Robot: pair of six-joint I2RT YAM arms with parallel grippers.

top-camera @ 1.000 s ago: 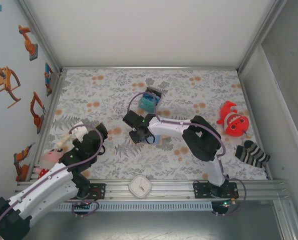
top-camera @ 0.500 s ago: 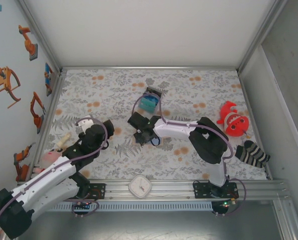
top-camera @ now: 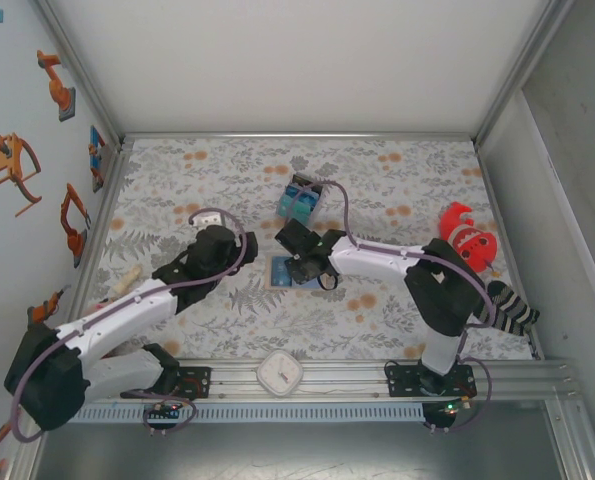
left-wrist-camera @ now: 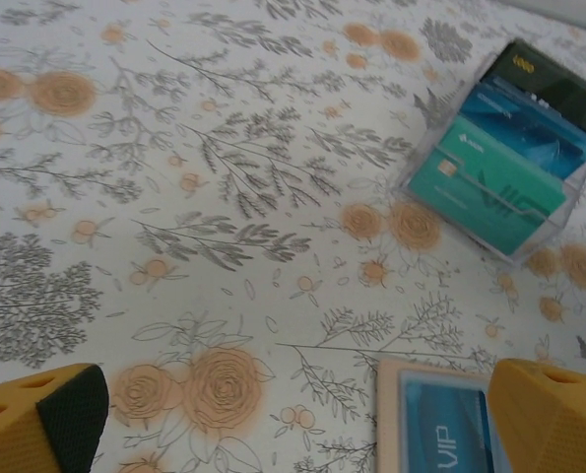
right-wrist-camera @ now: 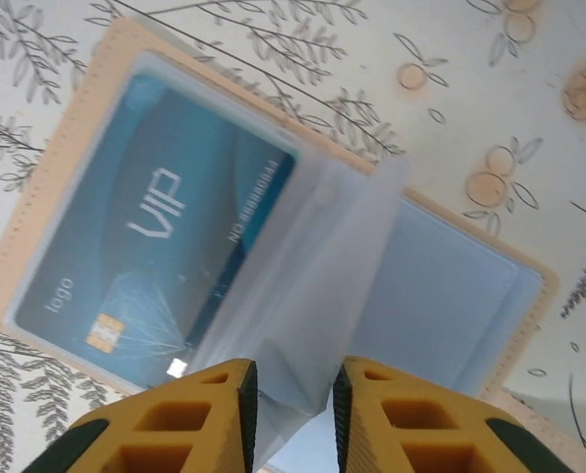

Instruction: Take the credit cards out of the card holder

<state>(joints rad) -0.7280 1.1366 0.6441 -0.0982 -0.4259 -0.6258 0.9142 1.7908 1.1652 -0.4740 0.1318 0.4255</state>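
Note:
The tan card holder (top-camera: 288, 272) lies open on the floral mat. Its left page (right-wrist-camera: 105, 59) shows a blue VIP credit card (right-wrist-camera: 155, 246) under clear plastic. The right page is pale blue. A clear sleeve (right-wrist-camera: 312, 296) stands up from the fold. My right gripper (right-wrist-camera: 294, 379) pinches that sleeve's edge between its yellow fingers, and it hangs over the holder's right half (top-camera: 304, 264). My left gripper (left-wrist-camera: 302, 424) is wide open just left of the holder (left-wrist-camera: 386, 414), with the card's edge (left-wrist-camera: 450, 434) beside the right finger. From above, the left gripper (top-camera: 239, 242) sits close to the holder's left side.
A clear box of teal and black cards (top-camera: 300, 200) stands behind the holder, also ahead of the left wrist (left-wrist-camera: 509, 148). A white clock (top-camera: 279, 373) rests on the front rail. A red toy (top-camera: 467, 240) and a striped sock (top-camera: 505, 308) lie far right.
The left arm has swung from the left edge toward the middle, up to the holder. The right gripper has shifted right, and the holder now lies open with the blue card showing.

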